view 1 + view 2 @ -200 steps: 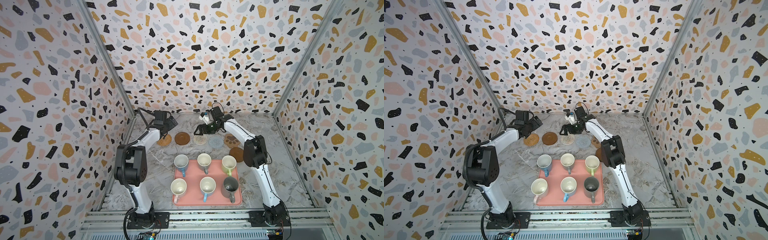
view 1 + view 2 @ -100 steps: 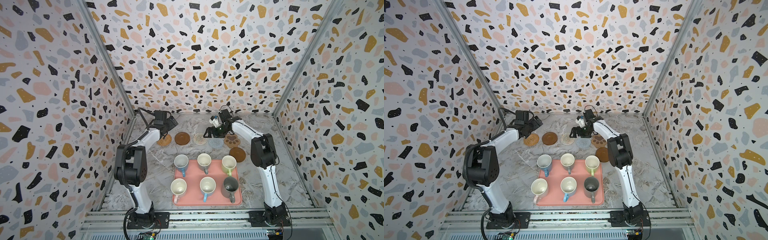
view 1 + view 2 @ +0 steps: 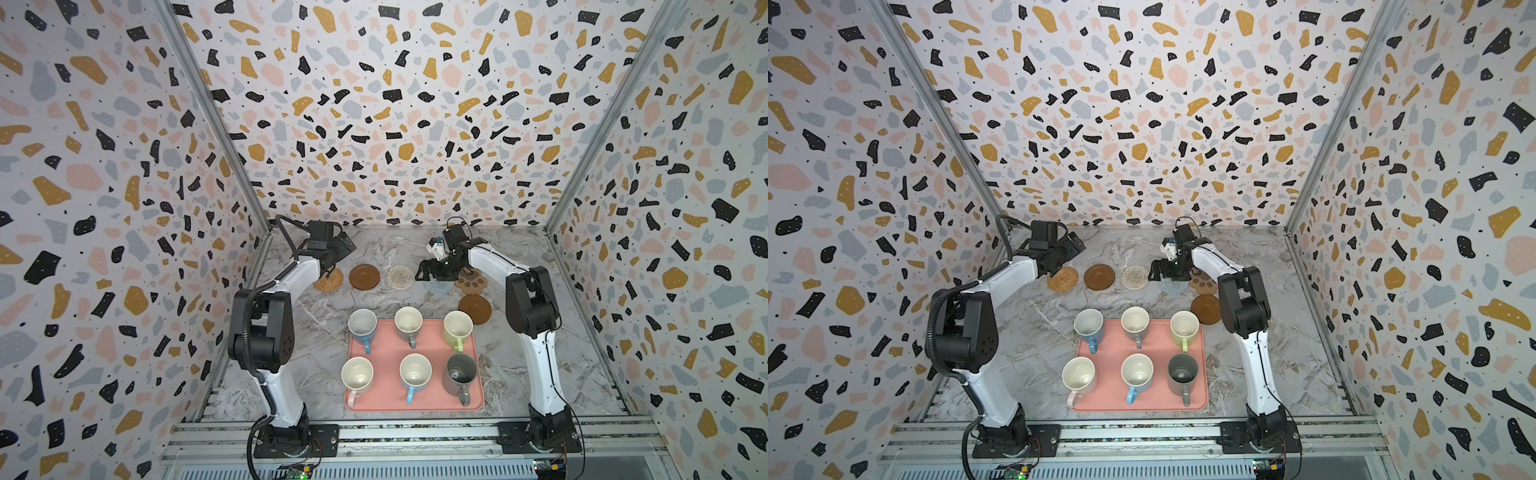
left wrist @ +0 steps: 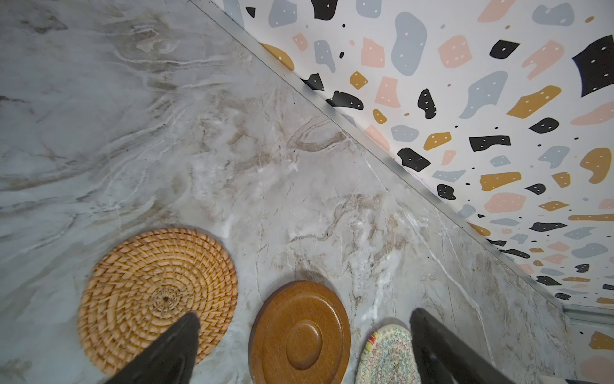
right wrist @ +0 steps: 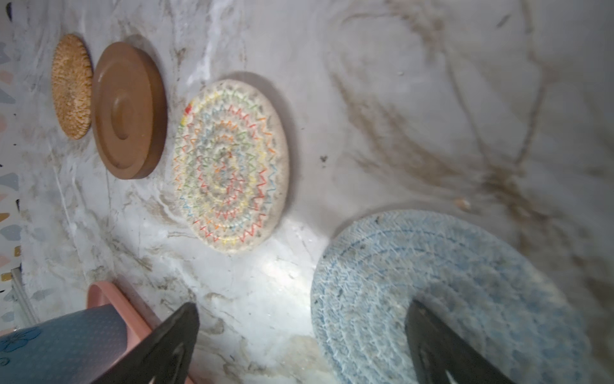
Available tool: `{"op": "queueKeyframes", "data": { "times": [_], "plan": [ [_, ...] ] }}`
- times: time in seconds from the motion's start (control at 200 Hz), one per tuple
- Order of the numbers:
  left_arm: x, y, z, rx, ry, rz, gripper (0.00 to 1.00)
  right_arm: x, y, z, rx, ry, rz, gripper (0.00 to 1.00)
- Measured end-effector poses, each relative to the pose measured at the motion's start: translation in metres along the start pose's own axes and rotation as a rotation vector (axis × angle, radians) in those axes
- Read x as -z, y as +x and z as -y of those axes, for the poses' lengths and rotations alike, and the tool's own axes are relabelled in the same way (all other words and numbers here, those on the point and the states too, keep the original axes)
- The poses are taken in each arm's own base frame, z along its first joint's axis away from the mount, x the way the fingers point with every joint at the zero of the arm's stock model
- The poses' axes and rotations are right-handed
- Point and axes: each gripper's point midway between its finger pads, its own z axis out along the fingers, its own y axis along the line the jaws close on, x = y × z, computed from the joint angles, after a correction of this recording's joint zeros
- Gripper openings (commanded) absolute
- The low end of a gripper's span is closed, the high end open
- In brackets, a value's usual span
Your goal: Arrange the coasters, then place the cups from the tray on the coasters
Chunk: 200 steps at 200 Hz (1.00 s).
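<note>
- Jaws of the right gripper are standing wide, one finger overlapping the light-blue coaster.
- Left gripper jaws are gaping too, framing the brown coaster.

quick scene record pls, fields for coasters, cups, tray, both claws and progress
coasters: six on the table, beyond the tray
back row: orange-tan woven round, dark brown disc, beige woven round, light-blue woven round, paw shape
off the row: second brown disc, nearer the tray
cups: six, upright on the tray, two rows of three
left claw: open, empty, over the orange-tan woven round and dark brown disc
right claw: open, empty, one finger over the light-blue woven round
progress: no cup on a coaster yet
</note>
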Motion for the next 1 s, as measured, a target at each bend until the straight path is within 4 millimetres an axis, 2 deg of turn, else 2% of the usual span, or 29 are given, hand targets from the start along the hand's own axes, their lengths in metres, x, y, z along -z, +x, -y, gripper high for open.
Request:
{"op": "queueKeyframes", "data": {
  "times": [0.095,0.22,0.591,1.001],
  "plan": [
    [0.0,0.0,0.0,0.0,0.0,0.0,1.0,0.003,-0.003,0.009,-0.009,0.02,0.01,0.99],
    [0.0,0.0,0.0,-0.002,0.0,0.0,1.0,0.005,-0.004,0.012,-0.013,0.02,0.014,0.99],
    [0.0,0.0,0.0,-0.002,-0.001,-0.001,1.0,-0.011,-0.01,-0.018,0.013,-0.036,0.02,0.99],
    [0.0,0.001,-0.001,-0.007,-0.004,-0.005,1.0,-0.011,-0.011,-0.021,-0.002,-0.054,0.022,0.99]
  ]
}}
